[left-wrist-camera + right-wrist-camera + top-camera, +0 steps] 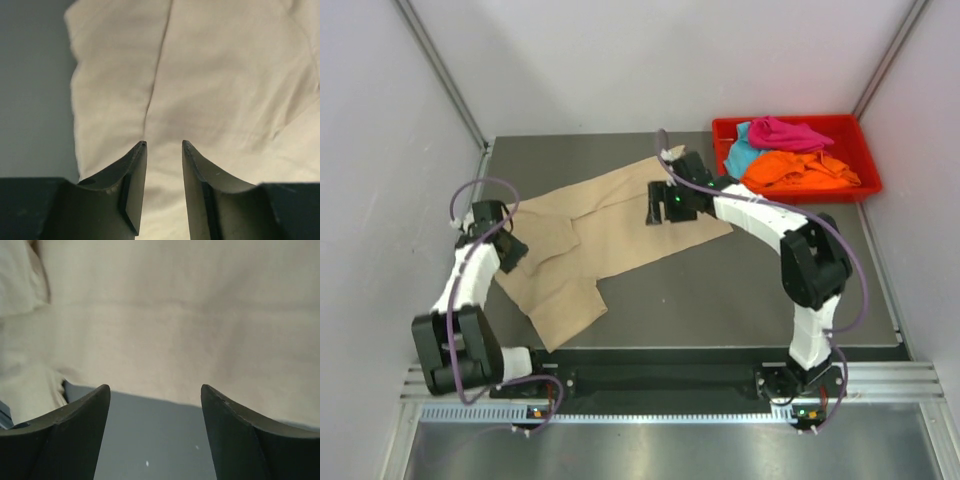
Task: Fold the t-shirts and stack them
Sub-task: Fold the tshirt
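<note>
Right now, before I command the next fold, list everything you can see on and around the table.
beige t-shirt: one, beige, spread out and rumpled across the table's left and middle
orange t-shirt: one, orange, bunched in the near side of the tray
magenta-pink t-shirt: one, pink, bunched in the far side of the tray
teal-blue t-shirt: one, teal, at the tray's left side, partly under the others
red tray: one, red, far right corner of the table
table: one, dark grey, under everything
left gripper: one, black, jaws slightly apart, over the beige shirt's left part
right gripper: one, black, jaws wide, at an edge of the beige shirt
</note>
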Controlling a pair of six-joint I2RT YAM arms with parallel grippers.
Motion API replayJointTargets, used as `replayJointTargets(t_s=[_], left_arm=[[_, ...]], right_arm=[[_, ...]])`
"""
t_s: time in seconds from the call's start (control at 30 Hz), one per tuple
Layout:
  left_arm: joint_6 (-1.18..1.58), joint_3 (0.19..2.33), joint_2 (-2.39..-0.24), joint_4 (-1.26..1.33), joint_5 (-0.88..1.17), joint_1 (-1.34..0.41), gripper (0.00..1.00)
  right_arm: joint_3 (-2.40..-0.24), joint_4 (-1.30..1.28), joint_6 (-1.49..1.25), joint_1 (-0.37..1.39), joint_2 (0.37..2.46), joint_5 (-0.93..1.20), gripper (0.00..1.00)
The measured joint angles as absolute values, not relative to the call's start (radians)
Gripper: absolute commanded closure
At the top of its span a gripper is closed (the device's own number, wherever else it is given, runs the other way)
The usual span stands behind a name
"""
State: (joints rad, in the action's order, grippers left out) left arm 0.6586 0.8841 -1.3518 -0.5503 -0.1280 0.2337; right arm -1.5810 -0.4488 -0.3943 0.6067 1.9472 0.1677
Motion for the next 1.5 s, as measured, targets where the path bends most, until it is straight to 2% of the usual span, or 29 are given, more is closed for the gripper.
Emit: replayJointTargets(t_s=[0.13, 0.33, 0.47, 0.53, 0.63, 0.93, 1.33, 1.5], left_arm=[[0.788, 0.783, -1.158, -0.654, -0.198, 0.186, 0.65], [0.935, 0.697, -0.946, -0.811, -0.282, 0.187, 0.64], [0.996, 0.697, -0.95, -0.89, -0.276, 0.187, 0.58], [1.01, 0.693, -0.969, -0.911, -0.263, 0.187, 0.5], [1.029, 0.683, -1.015, -0.937, -0.233, 0.187, 0.48], [1.023, 0.645, -1.106, -0.934, -0.089, 0.187, 0.51], [1.046, 0.646, -1.104, -0.943, -0.15, 0.187, 0.48], [1.045, 0.646, -1.121, -0.937, -0.166, 0.187, 0.53]], right_arm=[[-1.398, -0.451, -0.404, 0.533, 1.848, 0.19, 0.3], [-1.235, -0.424, -0.435, 0.413, 1.746, 0.216, 0.32], [-1.204, -0.414, -0.456, 0.354, 1.741, 0.251, 0.32], [-1.205, -0.405, -0.464, 0.335, 1.741, 0.265, 0.32], [-1.206, -0.403, -0.469, 0.318, 1.741, 0.282, 0.32], [-1.206, -0.389, -0.473, 0.315, 1.742, 0.314, 0.32], [-1.205, -0.382, -0.473, 0.311, 1.742, 0.326, 0.32], [-1.204, -0.381, -0.473, 0.31, 1.745, 0.33, 0.32]])
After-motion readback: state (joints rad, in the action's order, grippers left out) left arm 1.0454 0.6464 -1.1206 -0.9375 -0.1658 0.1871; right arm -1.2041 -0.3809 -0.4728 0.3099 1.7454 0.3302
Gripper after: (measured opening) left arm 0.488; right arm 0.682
